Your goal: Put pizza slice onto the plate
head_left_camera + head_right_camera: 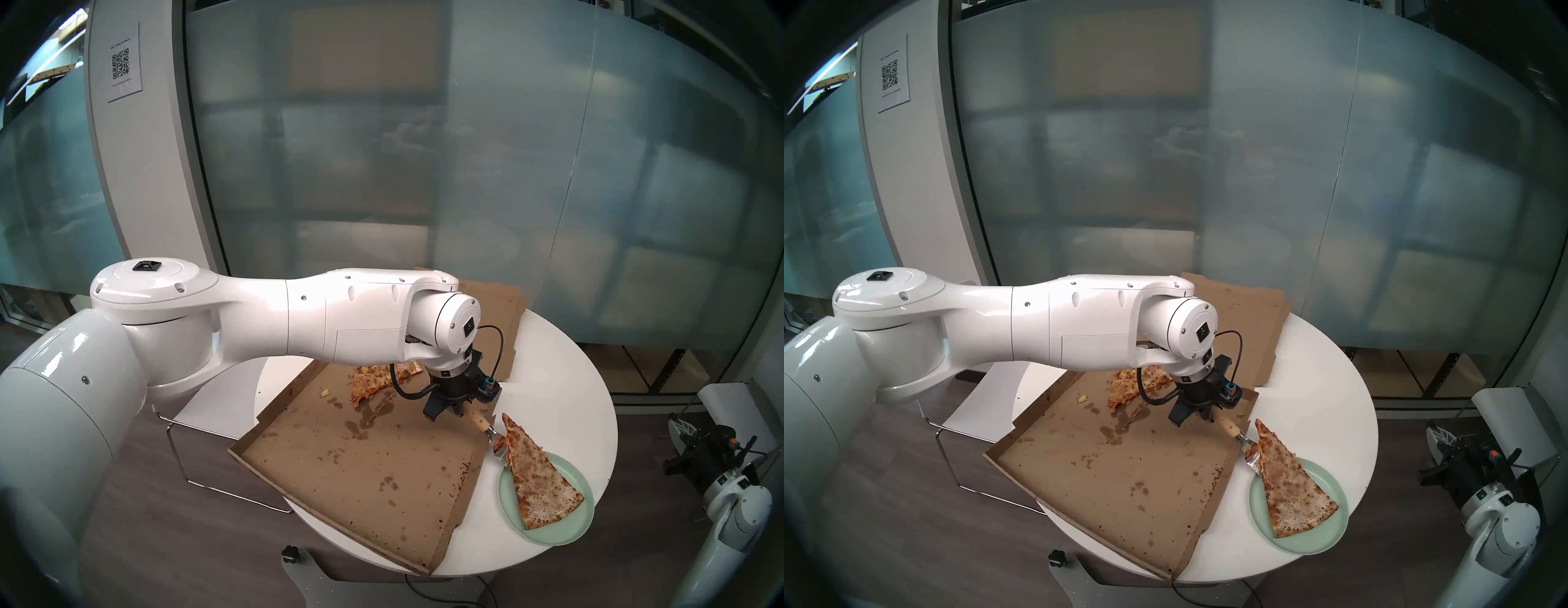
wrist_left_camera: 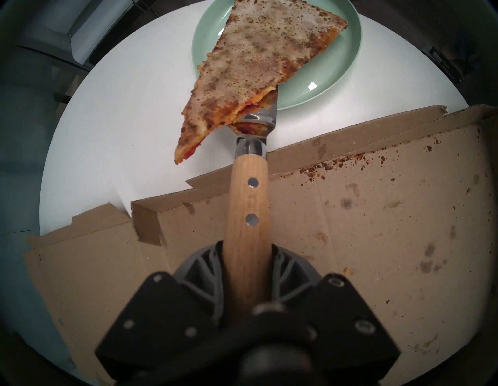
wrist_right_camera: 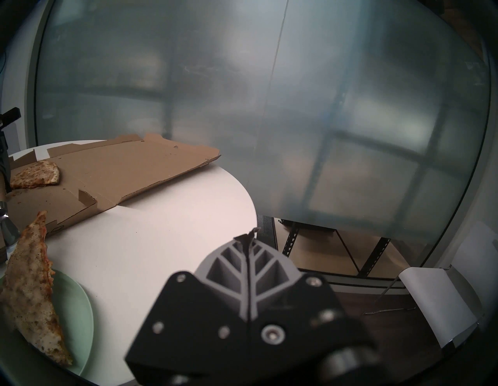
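The pizza slice (image 1: 539, 471) (image 1: 1289, 484) (image 2: 264, 62) (image 3: 29, 291) is long, pale and speckled. Its wide crust end lies on the mint-green plate (image 1: 564, 526) (image 1: 1323, 535) (image 2: 323, 78) (image 3: 78, 310). Its narrow tip sticks out past the rim over the table. A metal spatula blade (image 2: 258, 118) (image 1: 500, 452) is under one side of the slice near the tip. My left gripper (image 2: 246, 256) (image 1: 454, 403) (image 1: 1204, 407) is shut on the spatula's wooden handle (image 2: 248, 204). My right gripper (image 3: 249, 237) is shut and empty, off the table's right side.
An open, grease-stained pizza box (image 1: 360, 479) (image 2: 377, 215) fills the left of the round white table (image 1: 564, 382), its lid (image 1: 500, 314) lying flat behind. A shorter orange slice (image 1: 382, 378) (image 3: 37, 175) lies at the box's far end. Chairs (image 1: 182, 450) (image 1: 729, 407) flank the table.
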